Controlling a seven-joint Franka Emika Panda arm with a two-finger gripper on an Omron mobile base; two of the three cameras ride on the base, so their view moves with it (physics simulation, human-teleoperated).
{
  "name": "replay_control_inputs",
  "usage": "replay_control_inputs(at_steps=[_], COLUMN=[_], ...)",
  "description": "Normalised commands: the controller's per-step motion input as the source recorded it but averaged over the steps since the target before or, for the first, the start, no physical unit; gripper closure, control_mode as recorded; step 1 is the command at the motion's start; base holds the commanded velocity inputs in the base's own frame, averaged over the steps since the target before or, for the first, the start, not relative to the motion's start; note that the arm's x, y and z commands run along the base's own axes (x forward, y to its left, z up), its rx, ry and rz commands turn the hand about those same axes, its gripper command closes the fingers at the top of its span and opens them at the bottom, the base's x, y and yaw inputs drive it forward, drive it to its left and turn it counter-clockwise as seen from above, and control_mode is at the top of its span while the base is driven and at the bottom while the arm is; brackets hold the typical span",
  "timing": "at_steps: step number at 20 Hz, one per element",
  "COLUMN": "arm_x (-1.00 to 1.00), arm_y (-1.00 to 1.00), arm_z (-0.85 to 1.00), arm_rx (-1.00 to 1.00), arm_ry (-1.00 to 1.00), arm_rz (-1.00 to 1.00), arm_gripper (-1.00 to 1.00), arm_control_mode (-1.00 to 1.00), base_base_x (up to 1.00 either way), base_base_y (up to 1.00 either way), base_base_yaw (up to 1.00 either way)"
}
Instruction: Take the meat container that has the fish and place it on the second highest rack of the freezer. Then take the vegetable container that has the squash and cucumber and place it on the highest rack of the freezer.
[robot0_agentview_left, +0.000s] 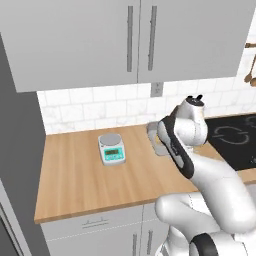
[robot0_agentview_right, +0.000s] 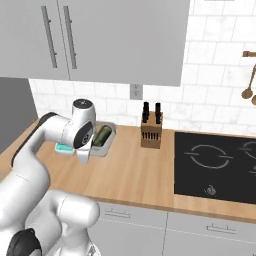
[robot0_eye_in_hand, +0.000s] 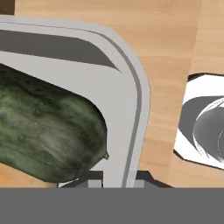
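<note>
On worktop (robot0_agentview_right: 135, 175) at 9 o'clock of knife block (robot0_agentview_right: 151, 131), veg tray (robot0_eye_in_hand: 131, 109) with cucumber (robot0_eye_in_hand: 43, 131) looks light, stiff, slick; claw (robot0_eye_in_hand: 117, 177) pinches its rim, which seems the best hold.

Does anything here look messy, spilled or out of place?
Nothing stands out. The cucumber lies inside its grey tray on the wooden counter, and the gripper is pinching the tray's rim. The kitchen scale and knife block stand upright.
</note>
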Motion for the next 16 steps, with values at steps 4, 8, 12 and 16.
replay_control_inputs(at_steps=[4, 8, 12, 16], arm_x=[-0.89, -0.74, -0.7, -0.39], arm_y=[0.0, 0.05, 0.0, 0.0], arm_z=[0.95, 0.77, 0.65, 0.38], arm_rx=[0.0, 0.0, 0.0, 0.0], arm_ry=[0.0, 0.02, 0.03, 0.0], arm_rz=[-0.06, 0.0, 0.0, 0.0], arm_gripper=[1.0, 1.0, 1.0, 1.0], arm_control_mode=[-1.0, -1.0, -1.0, -1.0], base_base_x=[0.0, 0.0, 0.0, 0.0], base_base_y=[0.0, 0.0, 0.0, 0.0], base_base_yaw=[0.0, 0.0, 0.0, 0.0])
